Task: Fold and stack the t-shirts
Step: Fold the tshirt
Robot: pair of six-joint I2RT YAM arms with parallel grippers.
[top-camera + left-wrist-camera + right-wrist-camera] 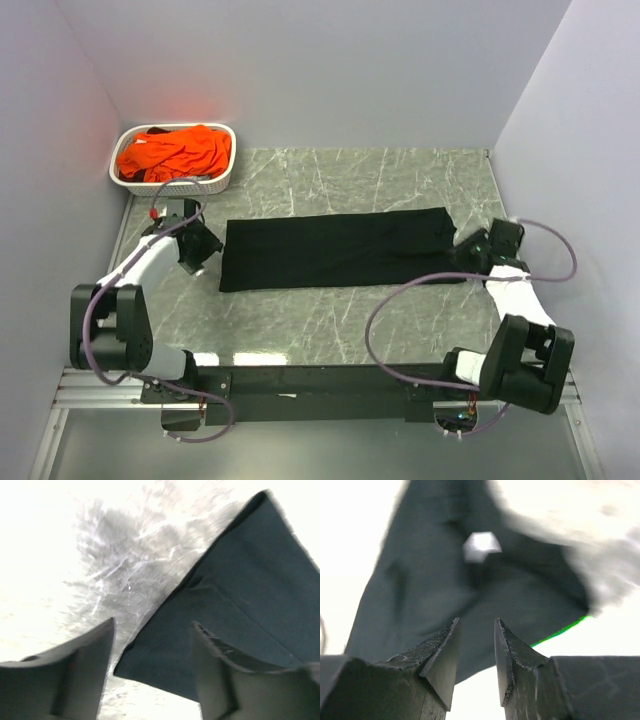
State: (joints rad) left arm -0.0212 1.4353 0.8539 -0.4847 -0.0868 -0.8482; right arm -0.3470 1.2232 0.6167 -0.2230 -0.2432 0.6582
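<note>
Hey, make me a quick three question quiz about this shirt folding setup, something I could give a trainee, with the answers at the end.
1. True or false: the black t-shirt lies flat on the table as a long strip.
2. Where are the orange t-shirts? A, piled in the white basket at the far left corner; B, spread beside the black one; C, stacked on top of the black one.
3. Fill in: the left pincer, at the black t-shirt's left end, has its jaws ___.
Key: 1 true; 2 A; 3 open.
</note>
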